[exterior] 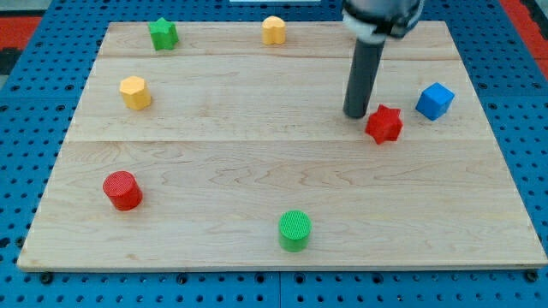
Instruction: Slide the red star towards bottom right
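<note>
Red star [384, 124], flat, toward the board's right

Bright, even overhead light is washing the wooden table [257, 162]; shadows are lying short and soft, everything staying reasonably sharp.

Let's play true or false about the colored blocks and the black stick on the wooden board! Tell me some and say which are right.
1. My tip sits just to the view's left of the red star. True.
2. The blue cube is on the view's left side of the board. False: it is on the view's right, beside the red star.
3. The green cylinder is near the view's bottom edge. True.
4. There are three yellow blocks. False: only two, the yellow hexagon and the yellow heart.
5. The red cylinder touches the green star. False: they are far apart.
</note>
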`<state>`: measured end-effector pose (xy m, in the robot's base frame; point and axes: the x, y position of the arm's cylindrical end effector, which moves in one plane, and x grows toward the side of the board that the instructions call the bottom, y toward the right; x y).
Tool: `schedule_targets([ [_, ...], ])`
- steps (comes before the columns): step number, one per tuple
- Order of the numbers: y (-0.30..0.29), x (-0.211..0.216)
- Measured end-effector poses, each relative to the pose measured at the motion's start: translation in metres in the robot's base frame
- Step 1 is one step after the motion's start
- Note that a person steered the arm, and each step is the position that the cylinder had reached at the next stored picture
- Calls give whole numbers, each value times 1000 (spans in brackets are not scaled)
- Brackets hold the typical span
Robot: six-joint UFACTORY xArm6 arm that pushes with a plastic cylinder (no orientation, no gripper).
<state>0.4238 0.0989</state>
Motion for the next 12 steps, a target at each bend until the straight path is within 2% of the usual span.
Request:
schedule_targets([
  [1, 37, 36],
  [2, -56, 7],
  [3, -33, -30],
  [4, 14, -28],
  [5, 60, 7],
  [6, 87, 65],
  [7, 86, 71],
  [8, 101, 20],
  [9, 165, 51],
  [10, 107, 90],
  [11, 113, 117],
  [12, 122, 183],
])
